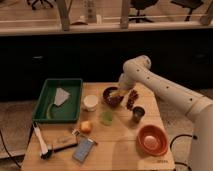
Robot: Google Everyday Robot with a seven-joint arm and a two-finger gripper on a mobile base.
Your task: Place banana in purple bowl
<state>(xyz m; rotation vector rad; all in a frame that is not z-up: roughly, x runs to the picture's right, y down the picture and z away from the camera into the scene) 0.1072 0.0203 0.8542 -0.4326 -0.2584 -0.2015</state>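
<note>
The purple bowl (111, 97) sits near the back edge of the wooden table (120, 145), right of a small white cup. The banana (117, 93) shows as a small yellow piece at the bowl's right rim, inside or just over the bowl. My gripper (120, 91) hangs from the white arm (165, 90) and sits right at the bowl's right side, over the banana. Whether the banana is still held or lies free in the bowl cannot be told.
A green tray (60, 100) with a grey cloth stands at the left. A white cup (90, 102), a green cup (106, 118), a round orange fruit (86, 126), a dark cup (138, 114), a reddish snack bag (132, 98), an orange bowl (152, 140), a brush (41, 141) and a blue packet (83, 149) lie around.
</note>
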